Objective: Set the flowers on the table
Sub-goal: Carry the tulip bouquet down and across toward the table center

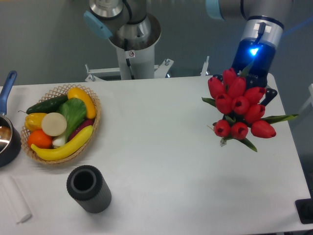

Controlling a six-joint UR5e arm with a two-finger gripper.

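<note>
We carry the bunch of red tulips with green leaves above the right side of the white rounded table; the tool is hidden behind the blooms, so we cannot tell its grip. Next we judge a lowering and release; the round wicker basket of produce and dark ribbed cylinder sit well left, clear of the way.

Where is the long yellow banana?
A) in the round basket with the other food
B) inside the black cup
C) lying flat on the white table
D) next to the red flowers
A, the banana lies along the front edge of the basket, beside the orange and green food, far left of the flowers.
</note>
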